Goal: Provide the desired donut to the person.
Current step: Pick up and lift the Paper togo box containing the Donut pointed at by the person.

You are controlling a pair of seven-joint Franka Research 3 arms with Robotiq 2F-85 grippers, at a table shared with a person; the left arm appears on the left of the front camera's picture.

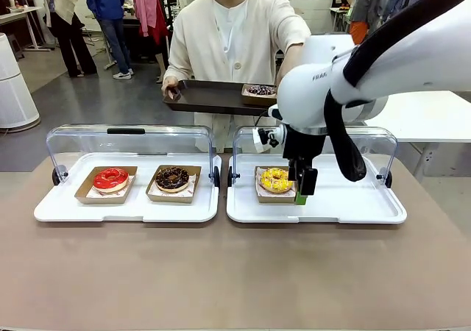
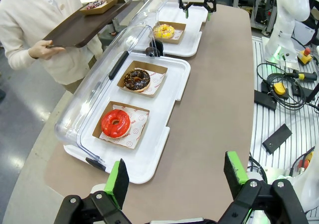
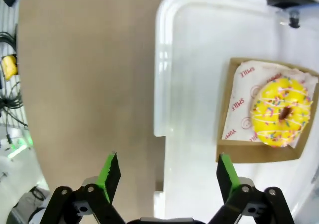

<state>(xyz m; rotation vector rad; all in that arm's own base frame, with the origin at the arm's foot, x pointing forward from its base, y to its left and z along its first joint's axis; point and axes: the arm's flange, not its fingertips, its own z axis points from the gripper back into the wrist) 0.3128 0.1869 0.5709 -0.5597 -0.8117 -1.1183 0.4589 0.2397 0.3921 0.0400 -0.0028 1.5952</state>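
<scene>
A sprinkle-topped dark donut [image 1: 260, 90] sits in a paper boat at the right end of the brown serving tray [image 1: 210, 95], which the person [image 1: 235, 37] holds beyond the table's far edge. The right gripper [image 1: 303, 191] hangs wide open and empty over the right white tray [image 1: 353, 206], just beside the yellow donut [image 1: 275, 179] near that tray's left edge. The left gripper [image 2: 175, 160], equally wide and empty, hovers above the table's left end.

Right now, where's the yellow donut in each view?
Front: yellow donut centre-right, at the left end of the right white tray.
Left wrist: yellow donut top centre.
Right wrist: yellow donut right edge, mid-height.
Shared landmark: its brown cardboard tray.
</scene>
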